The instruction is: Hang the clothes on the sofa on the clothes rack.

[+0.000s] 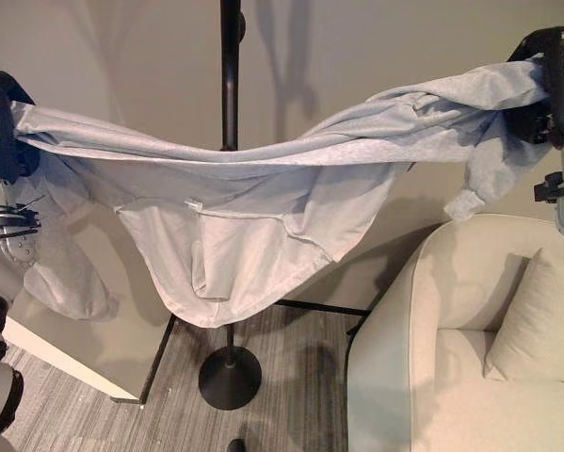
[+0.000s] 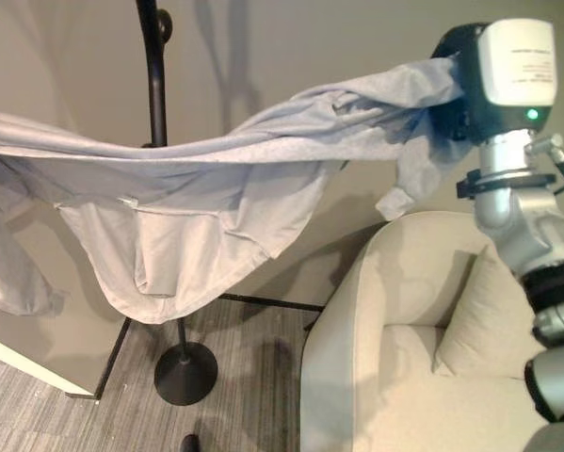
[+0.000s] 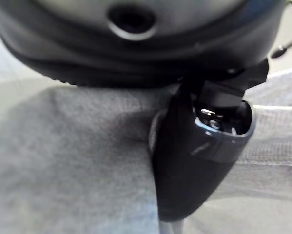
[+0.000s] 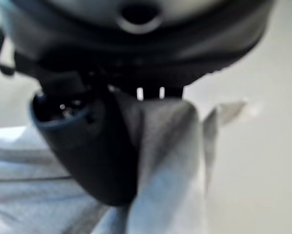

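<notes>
A light grey sweatshirt (image 1: 253, 188) hangs stretched in the air between my two hands, its body sagging in the middle and a sleeve dangling at each end. My left hand (image 1: 4, 113) grips one end at the far left; its thumb (image 3: 194, 161) presses into the grey cloth (image 3: 77, 161). My right hand (image 2: 456, 85) holds the other end high at the right, its thumb (image 4: 92, 151) clamped on the fabric (image 4: 170, 165). The black clothes rack pole (image 1: 230, 75) stands behind the stretched garment, with its round base (image 1: 230, 377) on the floor.
A cream sofa (image 1: 451, 330) with a cushion (image 1: 540, 320) fills the lower right. A beige wall lies behind the rack. A white panel edge (image 1: 65, 363) runs along the lower left over grey striped carpet (image 1: 282, 386).
</notes>
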{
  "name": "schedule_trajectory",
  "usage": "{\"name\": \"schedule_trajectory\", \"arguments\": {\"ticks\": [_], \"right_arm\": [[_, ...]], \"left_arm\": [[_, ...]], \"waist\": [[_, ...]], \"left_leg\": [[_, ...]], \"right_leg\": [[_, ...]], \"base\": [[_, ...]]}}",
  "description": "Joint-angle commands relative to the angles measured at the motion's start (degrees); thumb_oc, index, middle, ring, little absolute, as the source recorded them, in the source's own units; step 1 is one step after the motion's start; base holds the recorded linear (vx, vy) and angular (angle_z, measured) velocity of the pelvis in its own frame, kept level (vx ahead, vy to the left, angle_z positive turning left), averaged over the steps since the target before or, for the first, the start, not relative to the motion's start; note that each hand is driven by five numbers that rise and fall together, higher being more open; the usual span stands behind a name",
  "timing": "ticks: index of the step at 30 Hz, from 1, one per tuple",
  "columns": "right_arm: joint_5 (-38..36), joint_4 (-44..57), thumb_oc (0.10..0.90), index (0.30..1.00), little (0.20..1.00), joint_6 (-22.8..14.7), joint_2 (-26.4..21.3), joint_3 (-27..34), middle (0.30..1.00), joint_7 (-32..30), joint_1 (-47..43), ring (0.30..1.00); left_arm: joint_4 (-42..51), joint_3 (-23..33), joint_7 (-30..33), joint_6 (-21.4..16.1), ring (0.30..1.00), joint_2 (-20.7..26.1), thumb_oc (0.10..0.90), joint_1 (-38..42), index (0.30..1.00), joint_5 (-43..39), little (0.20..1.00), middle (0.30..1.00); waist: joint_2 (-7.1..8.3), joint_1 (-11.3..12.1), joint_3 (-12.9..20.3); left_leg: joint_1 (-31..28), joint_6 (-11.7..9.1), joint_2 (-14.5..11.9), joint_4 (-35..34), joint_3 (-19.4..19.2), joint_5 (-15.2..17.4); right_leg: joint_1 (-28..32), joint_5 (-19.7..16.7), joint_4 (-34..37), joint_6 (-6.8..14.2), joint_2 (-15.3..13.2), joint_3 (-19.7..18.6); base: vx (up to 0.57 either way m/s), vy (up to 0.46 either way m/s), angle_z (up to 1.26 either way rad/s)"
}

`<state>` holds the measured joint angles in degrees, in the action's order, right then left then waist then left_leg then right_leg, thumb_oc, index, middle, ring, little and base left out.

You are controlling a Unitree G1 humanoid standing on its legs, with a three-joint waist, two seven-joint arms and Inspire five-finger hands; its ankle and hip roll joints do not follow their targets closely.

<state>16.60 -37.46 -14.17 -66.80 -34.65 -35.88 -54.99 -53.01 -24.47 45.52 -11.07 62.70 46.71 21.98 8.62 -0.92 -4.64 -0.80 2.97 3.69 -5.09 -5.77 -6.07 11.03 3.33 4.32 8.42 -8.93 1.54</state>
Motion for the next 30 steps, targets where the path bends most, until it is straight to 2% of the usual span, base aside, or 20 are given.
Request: {"name": "schedule_trajectory", "arguments": {"ticks": [1,2,3,4,5,6,9,11,15,22,27,30], "right_arm": [[-5.3,0.2,0.400,0.300,0.300,5.8,-5.1,11.1,0.300,-3.2,-1.7,0.300],[-4.8,3.2,0.400,0.300,0.300,5.9,-4.9,13.1,0.300,-3.3,0.2,0.300],[-3.3,8.5,0.400,0.300,0.300,6.2,-4.4,18.3,0.300,-3.9,5.6,0.300],[-2.2,11.7,0.400,0.300,0.300,6.1,-3.7,21.3,0.300,-4.1,8.9,0.300],[1.0,19.7,0.400,0.300,0.300,6.1,-2.7,28.9,0.300,-4.1,17.3,0.300],[2.4,23.5,0.400,0.300,0.300,5.8,-1.6,32.8,0.300,-4.1,21.3,0.300],[3.3,28.2,0.400,0.300,0.300,5.6,0.1,38.0,0.300,-3.7,26.9,0.300],[4.1,32.2,0.400,0.300,0.300,4.8,2.4,42.0,0.300,-3.3,31.5,0.300],[5.0,38.6,0.400,0.300,0.300,3.5,5.7,46.8,0.300,-1.5,38.9,0.300],[7.4,46.5,0.400,0.300,0.300,1.2,9.8,54.0,0.300,-1.1,49.5,0.300],[11.2,48.7,0.400,0.300,0.300,1.2,10.0,60.7,0.300,-4.1,56.0,0.300],[12.3,47.1,0.400,0.300,0.300,2.5,8.3,64.2,0.300,-8.0,57.3,0.300]], "left_arm": [[2.6,12.7,3.2,2.7,0.300,4.4,0.400,-2.4,0.300,-4.2,0.300,0.300],[5.0,15.0,3.4,2.7,0.300,3.8,0.400,-4.6,0.300,-4.1,0.300,0.300],[10.5,20.1,4.4,2.6,0.300,2.2,0.400,-9.3,0.300,-3.3,0.300,0.300],[14.1,23.0,5.3,2.6,0.300,0.7,0.400,-12.1,0.300,-2.5,0.300,0.300],[22.6,29.1,5.9,2.5,0.300,-3.4,0.400,-19.9,0.300,-0.1,0.300,0.300],[28.4,31.4,5.9,2.0,0.300,-6.6,0.400,-23.3,0.300,1.6,0.300,0.300],[34.3,33.8,5.0,1.9,0.300,-10.0,0.400,-27.6,0.300,3.6,0.300,0.300],[40.3,35.3,3.6,0.5,0.300,-14.2,0.400,-32.3,0.300,5.6,0.300,0.300],[48.3,36.6,0.7,-1.7,0.300,-19.1,0.400,-39.9,0.300,8.1,0.300,0.300],[55.7,39.5,-1.6,-4.3,0.300,-21.8,0.400,-48.7,0.300,10.0,0.300,0.300],[58.6,44.1,-0.3,-5.1,0.300,-21.3,0.400,-53.2,0.300,11.9,0.300,0.300],[59.9,48.2,2.3,-4.2,0.300,-18.6,0.400,-53.1,0.300,12.9,0.300,0.300]], "waist": [[-2.89,1.5,10.9],[-2.91,1.5,10.9],[-2.96,1.7,10.8],[-2.91,1.9,10.8],[-2.55,2.3,11.0],[-2.46,2.6,11.0],[-2.35,3.0,10.9],[-2.21,3.7,10.5],[-2.16,4.4,9.7],[-2.59,4.9,7.4],[-3.39,4.8,6.2],[-4.31,4.8,6.2]], "left_leg": [[1.0,-5.4,-6.1,1.0,0.5,5.2],[1.0,-5.3,-6.0,1.0,0.7,5.2],[0.9,-5.2,-5.8,0.9,1.0,5.4],[0.8,-5.1,-5.7,0.9,1.2,5.5],[0.7,-5.1,-5.6,0.9,1.7,5.7],[0.8,-5.2,-5.8,0.9,1.9,5.6],[1.0,-5.4,-6.0,0.8,2.1,5.3],[1.7,-5.6,-6.5,1.0,2.2,4.6],[2.5,-6.4,-7.5,1.1,2.5,3.5],[4.2,-8.3,-9.4,1.5,3.9,1.0],[5.4,-9.5,-10.9,1.3,5.0,-0.9],[6.1,-10.5,-12.1,0.7,6.0,-2.3]], "right_leg": [[-1.9,-1.2,-7.5,3.4,-0.8,1.3],[-1.8,-1.1,-7.6,3.4,-0.8,1.3],[-1.6,-0.9,-7.6,3.3,-1.0,1.4],[-1.5,-0.6,-7.5,3.3,-1.1,1.6],[-1.1,0.0,-7.1,3.2,-1.2,2.0],[-0.9,1.0,-6.6,2.9,-1.1,2.5],[-0.4,2.0,-5.7,2.4,-0.9,3.0],[-0.1,2.9,-4.7,1.7,-0.6,3.5],[1.0,3.3,-2.7,0.6,0.3,4.2],[1.7,3.3,-0.9,-1.2,2.6,4.9],[1.8,3.7,-0.6,-2.3,4.6,5.7],[1.7,3.9,-0.2,-3.0,6.2,6.3]], "base": [[0.00,0.000,0.00],[0.00,0.000,0.00],[-0.01,-0.014,0.03],[-0.03,-0.044,0.09],[-0.05,-0.073,0.13],[-0.05,-0.066,0.16],[-0.06,-0.060,0.14],[-0.12,-0.096,0.04],[-0.09,-0.104,0.05],[-0.11,-0.102,0.06],[-0.09,-0.099,0.15],[-0.09,-0.100,0.21]]}}
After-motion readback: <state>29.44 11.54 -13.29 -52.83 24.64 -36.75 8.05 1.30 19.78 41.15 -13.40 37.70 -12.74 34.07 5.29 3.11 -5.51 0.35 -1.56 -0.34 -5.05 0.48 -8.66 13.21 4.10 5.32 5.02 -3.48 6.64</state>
